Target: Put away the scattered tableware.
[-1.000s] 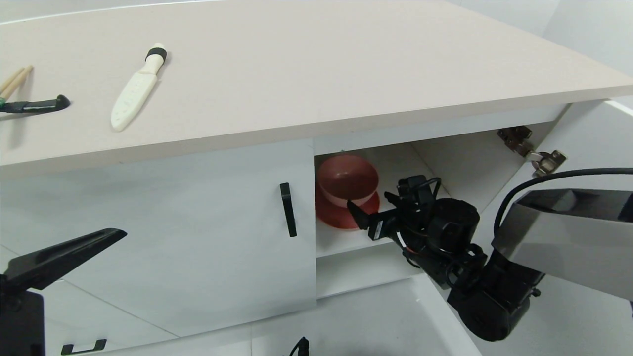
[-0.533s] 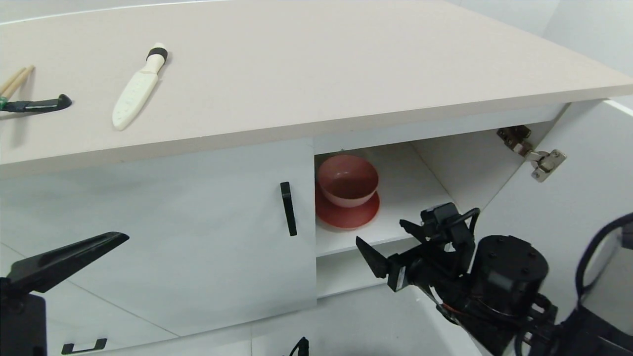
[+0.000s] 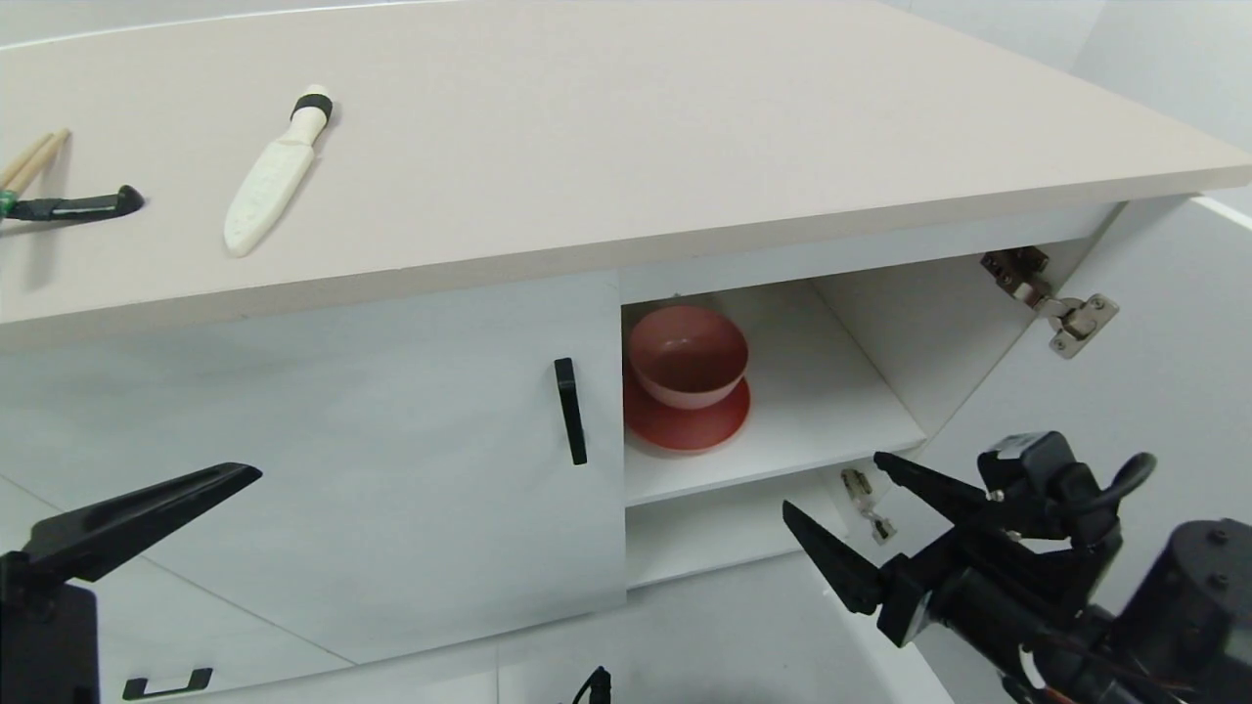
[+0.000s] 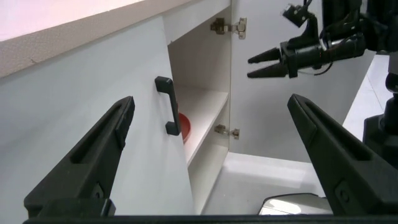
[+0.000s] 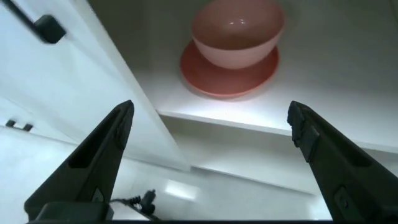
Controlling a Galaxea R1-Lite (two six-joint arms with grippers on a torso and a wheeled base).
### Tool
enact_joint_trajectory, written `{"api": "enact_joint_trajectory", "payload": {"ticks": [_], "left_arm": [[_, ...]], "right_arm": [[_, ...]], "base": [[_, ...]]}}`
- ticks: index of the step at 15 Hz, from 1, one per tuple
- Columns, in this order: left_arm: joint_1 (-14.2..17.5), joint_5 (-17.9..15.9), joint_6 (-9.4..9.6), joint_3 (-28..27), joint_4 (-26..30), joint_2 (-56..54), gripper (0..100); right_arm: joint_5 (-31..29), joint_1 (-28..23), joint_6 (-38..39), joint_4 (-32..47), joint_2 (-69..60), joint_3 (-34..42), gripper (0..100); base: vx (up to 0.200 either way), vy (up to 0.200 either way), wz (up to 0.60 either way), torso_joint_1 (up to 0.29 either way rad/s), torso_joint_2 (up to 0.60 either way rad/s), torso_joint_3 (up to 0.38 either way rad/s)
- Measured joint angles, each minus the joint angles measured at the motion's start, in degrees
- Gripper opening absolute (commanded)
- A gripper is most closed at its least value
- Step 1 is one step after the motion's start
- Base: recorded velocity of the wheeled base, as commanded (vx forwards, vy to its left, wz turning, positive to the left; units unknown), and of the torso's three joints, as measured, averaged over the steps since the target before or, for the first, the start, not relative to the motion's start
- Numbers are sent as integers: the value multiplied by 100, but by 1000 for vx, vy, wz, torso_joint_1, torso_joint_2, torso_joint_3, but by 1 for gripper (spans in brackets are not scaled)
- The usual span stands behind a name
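Head view, beige countertop (image 3: pixel 636 127), open cabinet (image 3: pixel 827 391), left end effector (image 4: pixel 211 102) and right end effector (image 3: pixel 833 483) spread.

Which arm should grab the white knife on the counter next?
Probably the left. The knife lies at the left of the counter, on the left gripper side. The right gripper is low by the open cabinet, farther right.
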Motion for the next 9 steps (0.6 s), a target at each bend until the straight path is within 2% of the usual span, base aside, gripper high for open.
{"api": "enact_joint_trajectory", "payload": {"ticks": [4,9], "left_arm": [[96,7,-17,-33,0,18,100],[113,9,-22,-26,56,82,100]], "right_arm": [[-30,-356,-216,0,-568,343,100],[-126,-789,-161,0,-935,383,100]], "base": [[0,0,0,0,0,0],[-200,0,0,5,5,4]]}}
